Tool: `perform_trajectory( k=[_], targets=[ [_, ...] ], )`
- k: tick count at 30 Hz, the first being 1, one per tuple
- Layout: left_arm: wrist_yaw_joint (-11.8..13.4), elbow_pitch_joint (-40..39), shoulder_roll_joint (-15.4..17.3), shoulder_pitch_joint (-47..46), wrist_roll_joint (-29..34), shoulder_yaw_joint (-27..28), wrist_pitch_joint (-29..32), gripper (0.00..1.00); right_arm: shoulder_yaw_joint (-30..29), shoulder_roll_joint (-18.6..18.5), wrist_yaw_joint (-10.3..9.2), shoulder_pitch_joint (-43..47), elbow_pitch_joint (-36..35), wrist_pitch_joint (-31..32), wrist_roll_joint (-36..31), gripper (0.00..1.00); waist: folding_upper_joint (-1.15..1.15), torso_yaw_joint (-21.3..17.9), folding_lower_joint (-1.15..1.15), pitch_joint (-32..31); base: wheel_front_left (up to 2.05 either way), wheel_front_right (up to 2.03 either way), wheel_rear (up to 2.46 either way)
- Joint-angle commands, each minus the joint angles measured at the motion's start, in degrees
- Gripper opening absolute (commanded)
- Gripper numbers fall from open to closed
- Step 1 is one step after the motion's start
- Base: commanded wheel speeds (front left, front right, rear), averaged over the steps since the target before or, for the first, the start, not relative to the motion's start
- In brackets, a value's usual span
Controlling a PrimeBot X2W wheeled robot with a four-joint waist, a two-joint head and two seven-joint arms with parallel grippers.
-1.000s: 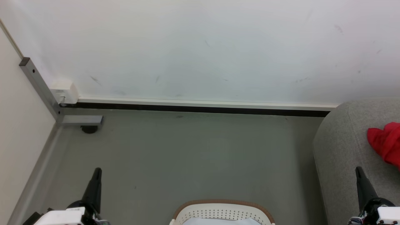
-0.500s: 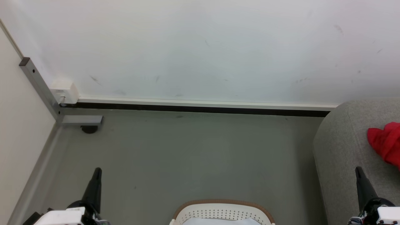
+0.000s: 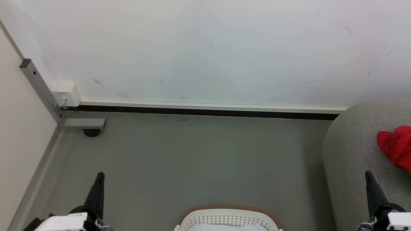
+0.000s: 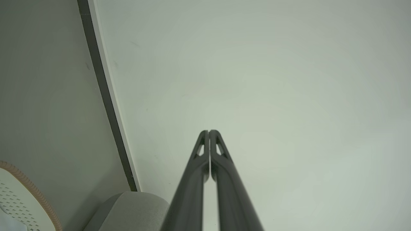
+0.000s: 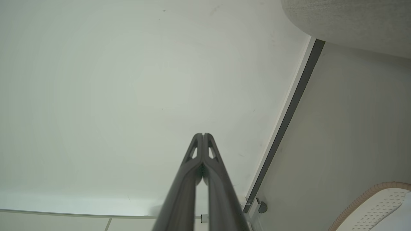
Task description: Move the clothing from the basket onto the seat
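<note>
Looking down, we see bright red fabric clothing lying right of frame on the light grey upholstered sofa, the cream perforated basket bottom centre, both jaws pressed together, empty.

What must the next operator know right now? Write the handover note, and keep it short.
Left pincer: shut, empty.
Right pincer: shut, empty, beside the sofa.
Clothing: one red garment lies on the sofa at the head view's right edge.
Basket: on the floor between the arms; its inside is mostly out of frame.
Done: one garment is on the seat.
Left: check the basket for more and move any to the sofa.
</note>
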Motion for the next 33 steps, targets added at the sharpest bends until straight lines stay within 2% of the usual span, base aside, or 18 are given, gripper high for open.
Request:
perform_trajectory(
  k=[1,33],
  targets=[
    [0.05,-0.16,0.1,-0.51,-0.7,0.16,0.25,0.0,-0.25,0.03,-0.12,-0.75,-0.21,0.03,-0.3,0.0,0.0,0.0,0.0,0.0,0.0,0.0,0.0],
    [0.05,-0.16,0.09,-0.51,-0.69,0.16,0.26,0.0,-0.34,0.12,-0.12,-0.76,-0.2,0.15,-0.41,0.0,0.0,0.0,0.0,0.0,0.0,0.0,0.0]
  ],
)
